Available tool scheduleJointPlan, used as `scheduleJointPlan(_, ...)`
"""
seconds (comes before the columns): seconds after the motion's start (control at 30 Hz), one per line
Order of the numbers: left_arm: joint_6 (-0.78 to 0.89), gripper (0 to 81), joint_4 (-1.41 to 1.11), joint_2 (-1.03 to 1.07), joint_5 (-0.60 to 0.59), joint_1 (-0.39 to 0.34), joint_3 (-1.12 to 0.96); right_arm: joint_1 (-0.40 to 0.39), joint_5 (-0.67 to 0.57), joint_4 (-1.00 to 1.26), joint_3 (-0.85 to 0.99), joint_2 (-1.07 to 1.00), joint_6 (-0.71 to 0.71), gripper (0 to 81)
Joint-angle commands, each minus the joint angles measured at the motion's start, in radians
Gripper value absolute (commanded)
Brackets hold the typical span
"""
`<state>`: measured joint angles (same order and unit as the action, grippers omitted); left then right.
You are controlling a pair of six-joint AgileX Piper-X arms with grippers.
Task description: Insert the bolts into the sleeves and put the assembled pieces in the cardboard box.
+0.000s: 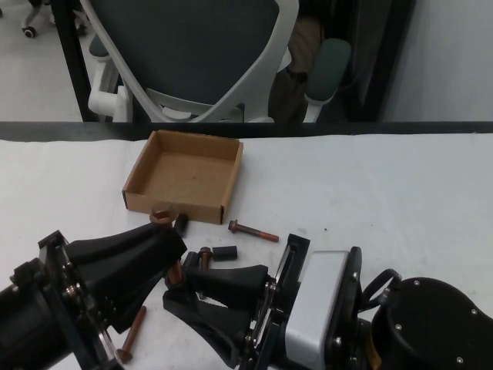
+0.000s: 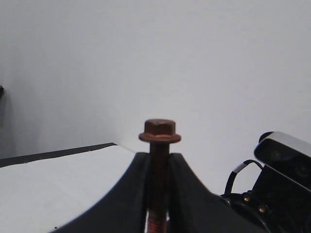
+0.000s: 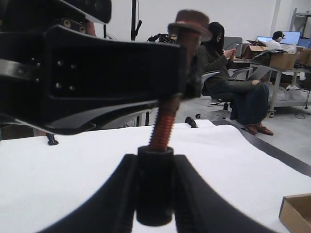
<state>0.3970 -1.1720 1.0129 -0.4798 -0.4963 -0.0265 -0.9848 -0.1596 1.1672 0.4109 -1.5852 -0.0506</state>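
Observation:
My left gripper is shut on a rusty bolt, which stands upright with its hex head above the fingers. My right gripper is shut on a black sleeve. The bolt's threaded end meets the sleeve's top opening; how deep it sits is hidden. In the high view both grippers meet at the bench's front left, where the bolt rises in front of the open cardboard box, which holds nothing.
Loose bolts lie to the right of the box and by the left arm. A black sleeve with a bolt head beside it and another sleeve lie near the grippers. An office chair stands behind the bench.

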Motion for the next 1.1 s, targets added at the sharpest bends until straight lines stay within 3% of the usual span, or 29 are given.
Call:
scheduleJointPlan(0.0, -0.01, 0.8, -0.016, 0.002, -0.008, -0.004, 0.0, 0.002, 0.003, 0.027, 0.014, 0.005, 0.007, 0.2)
scheduleJointPlan(0.2, -0.036, 0.8, -0.022, 0.002, -0.008, -0.019, 0.0, 0.002, -0.004, 0.037, 0.014, 0.005, 0.007, 0.2)
scheduleJointPlan(0.57, -0.276, 0.8, -0.023, 0.002, 0.078, -0.203, 0.0, 0.002, -0.002, 0.118, 0.014, 0.005, 0.045, 0.2)
scheduleJointPlan(0.83, -0.285, 0.8, -0.064, 0.002, 0.159, -0.2, 0.026, 0.002, 0.125, 0.2, -0.017, 0.007, 0.045, 0.2)
scheduleJointPlan(1.07, -0.265, 0.8, -0.134, 0.002, 0.175, -0.2, 0.026, 0.002, 0.129, 0.238, -0.024, 0.007, 0.051, 0.2)
